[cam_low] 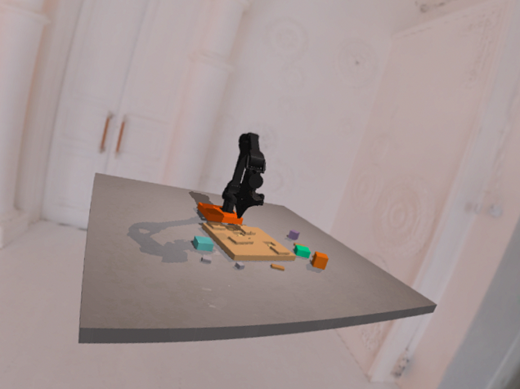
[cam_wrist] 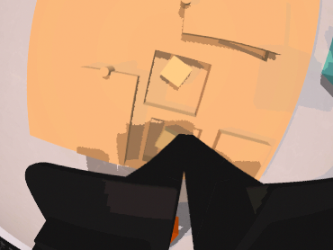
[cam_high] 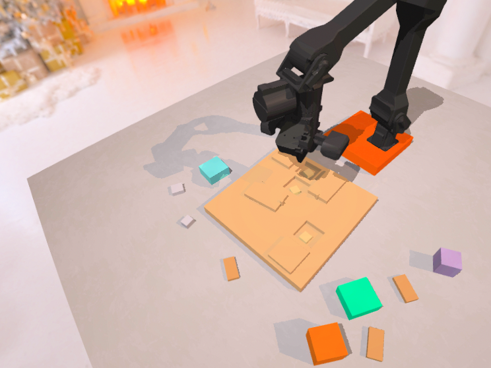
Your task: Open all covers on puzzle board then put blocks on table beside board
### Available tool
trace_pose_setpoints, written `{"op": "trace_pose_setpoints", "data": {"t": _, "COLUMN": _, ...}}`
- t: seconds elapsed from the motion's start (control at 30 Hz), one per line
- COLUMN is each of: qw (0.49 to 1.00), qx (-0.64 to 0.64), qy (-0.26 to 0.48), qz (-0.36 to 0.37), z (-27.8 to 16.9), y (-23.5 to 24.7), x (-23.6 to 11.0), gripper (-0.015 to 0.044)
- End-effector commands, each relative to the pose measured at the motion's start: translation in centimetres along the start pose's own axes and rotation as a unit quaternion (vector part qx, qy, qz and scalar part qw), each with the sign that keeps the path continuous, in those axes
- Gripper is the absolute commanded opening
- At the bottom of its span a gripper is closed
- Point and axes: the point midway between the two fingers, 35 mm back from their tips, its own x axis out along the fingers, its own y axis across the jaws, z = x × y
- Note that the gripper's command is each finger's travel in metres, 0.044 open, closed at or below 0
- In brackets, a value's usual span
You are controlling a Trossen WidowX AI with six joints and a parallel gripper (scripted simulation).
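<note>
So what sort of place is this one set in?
It looks like a grand white room in a house, not a lab: panelled double doors flanked by columns, a lit fireplace, and what seem to be wrapped gifts beyond the table.

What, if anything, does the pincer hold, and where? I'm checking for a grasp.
Nothing. The pincer is shut empty, its tips over the puzzle board.

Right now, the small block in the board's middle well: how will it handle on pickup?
The small block looks rigid and flat-faced, so probably no rolling. It sits skewed in its well, so the shut gripper may need realigning. It seems light.
</note>
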Motion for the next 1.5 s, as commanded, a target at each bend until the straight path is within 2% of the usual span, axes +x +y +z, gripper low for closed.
{"op": "trace_pose_setpoints", "data": {"t": 0.0, "qw": 0.900, "qx": 0.435, "qy": 0.005, "qz": -0.001, "z": 2.7, "y": -3.6, "x": 0.0, "gripper": 0.0000}}
{"op": "trace_pose_setpoints", "data": {"t": 0.27, "qw": 0.790, "qx": 0.614, "qy": 0.004, "qz": -0.002, "z": 3.8, "y": -5.2, "x": 0.1, "gripper": 0.0000}}
{"op": "trace_pose_setpoints", "data": {"t": 0.53, "qw": 0.648, "qx": 0.761, "qy": 0.003, "qz": -0.002, "z": 4.6, "y": -6.4, "x": 0.3, "gripper": 0.0000}}
{"op": "trace_pose_setpoints", "data": {"t": 1.47, "qw": 0.644, "qx": 0.765, "qy": 0.003, "qz": -0.002, "z": 4.6, "y": -6.5, "x": 0.3, "gripper": 0.0000}}
